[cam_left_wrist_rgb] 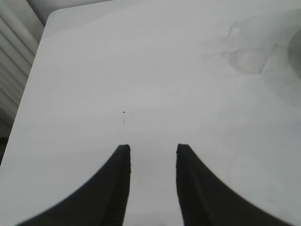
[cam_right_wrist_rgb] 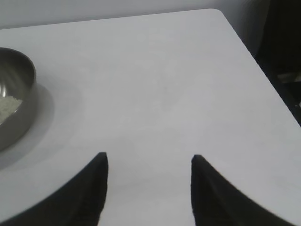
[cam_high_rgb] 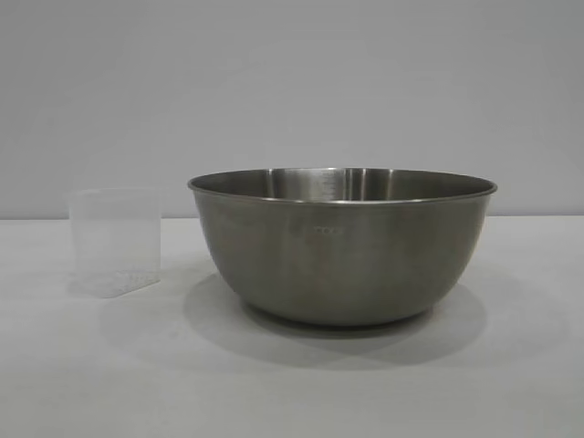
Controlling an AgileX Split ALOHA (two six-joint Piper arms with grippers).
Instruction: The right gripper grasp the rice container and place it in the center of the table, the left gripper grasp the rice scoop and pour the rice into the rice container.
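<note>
The steel bowl (cam_high_rgb: 342,246) stands mid-worktop (cam_high_rgb: 292,383), the plastic cup (cam_high_rgb: 116,242) just beside it, a few grains left inside. Only my right wrist view shows rice (cam_right_wrist_rgb: 8,107) in the bowl. My right claw (cam_right_wrist_rgb: 149,162) and left claw (cam_left_wrist_rgb: 153,153) hover apart, part-open, holding nothing.

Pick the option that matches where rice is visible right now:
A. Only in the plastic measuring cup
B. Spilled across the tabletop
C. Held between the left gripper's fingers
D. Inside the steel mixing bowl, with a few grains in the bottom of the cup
D: the right wrist view shows a patch of rice inside the steel mixing bowl, and the exterior view shows only a few grains at the bottom of the plastic measuring cup.
</note>
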